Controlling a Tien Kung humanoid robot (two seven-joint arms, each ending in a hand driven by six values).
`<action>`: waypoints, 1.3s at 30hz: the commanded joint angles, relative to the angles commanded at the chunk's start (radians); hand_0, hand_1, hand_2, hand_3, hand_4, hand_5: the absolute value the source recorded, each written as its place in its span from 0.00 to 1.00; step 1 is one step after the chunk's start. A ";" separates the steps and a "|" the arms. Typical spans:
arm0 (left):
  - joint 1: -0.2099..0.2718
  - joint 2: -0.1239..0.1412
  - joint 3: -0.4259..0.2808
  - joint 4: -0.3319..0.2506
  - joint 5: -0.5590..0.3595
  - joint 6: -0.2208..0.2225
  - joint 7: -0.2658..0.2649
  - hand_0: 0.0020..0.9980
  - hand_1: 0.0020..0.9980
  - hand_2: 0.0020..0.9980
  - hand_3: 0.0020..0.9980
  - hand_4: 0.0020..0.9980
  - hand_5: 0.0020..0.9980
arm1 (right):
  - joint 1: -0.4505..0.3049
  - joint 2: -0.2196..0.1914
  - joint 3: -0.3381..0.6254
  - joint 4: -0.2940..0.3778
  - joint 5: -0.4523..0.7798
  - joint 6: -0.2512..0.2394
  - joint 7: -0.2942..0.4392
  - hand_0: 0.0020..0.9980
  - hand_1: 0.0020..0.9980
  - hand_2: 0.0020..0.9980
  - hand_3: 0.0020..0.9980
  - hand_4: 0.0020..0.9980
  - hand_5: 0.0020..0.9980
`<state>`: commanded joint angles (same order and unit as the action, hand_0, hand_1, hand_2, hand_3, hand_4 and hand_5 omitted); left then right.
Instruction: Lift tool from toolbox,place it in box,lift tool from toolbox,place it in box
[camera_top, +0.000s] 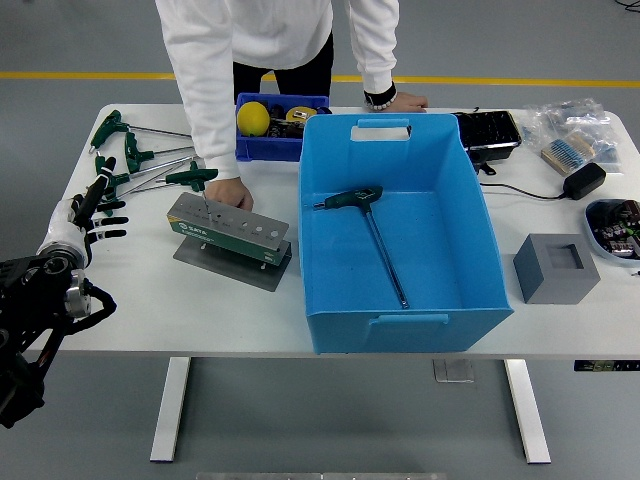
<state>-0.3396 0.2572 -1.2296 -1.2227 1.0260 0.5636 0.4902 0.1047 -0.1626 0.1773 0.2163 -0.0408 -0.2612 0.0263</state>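
T-handle tool (372, 226), green-and-black grip with a long thin steel shaft, is lying flat on the floor of the big blue plastic box (470, 215), grip toward the far left corner and shaft running toward the near wall. The box is a smooth, moulded tub with cut-out handle slots in its short walls.

Left of it I am seeing the toolbox (229, 234), a grey metal wedge-shaped block on a flat plate, with a row of round holes along its top (one T-handle wrench (193, 180) is standing in the left end, green grip up). More green-handled wrenches (125, 150) are lying fanned on the white worktop (200, 310) behind it.

The left robot hand (95, 208) is sitting low at the left edge of the worktop, black fingers loosely spread and holding nothing; I cannot tell whether the fingertips are touching the surface. The right arm is not showing up on my feed.

A person in a white sleeve is pressing one hand (232, 195) on the worktop just behind the toolbox, the other hand (402, 100) resting beyond the box's far rim.
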 joint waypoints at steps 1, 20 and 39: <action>0.002 0.002 0.002 0.000 -0.017 -0.009 0.004 0.32 0.35 0.52 0.72 1.00 0.91 | 0.000 0.000 0.000 0.000 0.000 0.000 0.000 0.67 0.63 0.71 0.57 0.83 0.74; -0.041 -0.025 0.103 -0.025 -0.704 0.004 -0.100 0.35 0.43 0.62 0.79 0.98 0.98 | 0.009 -0.001 -0.006 0.001 0.010 0.000 0.001 0.67 0.63 0.71 0.57 0.83 0.74; -0.120 -0.047 0.151 0.061 -0.748 0.007 -0.172 0.35 0.44 0.62 0.80 0.97 0.98 | 0.013 -0.002 0.002 0.002 -0.005 0.000 -0.004 0.67 0.63 0.71 0.57 0.83 0.74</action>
<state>-0.4595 0.2105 -1.0783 -1.1617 0.2781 0.5710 0.3182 0.1179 -0.1650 0.1789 0.2179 -0.0457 -0.2609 0.0227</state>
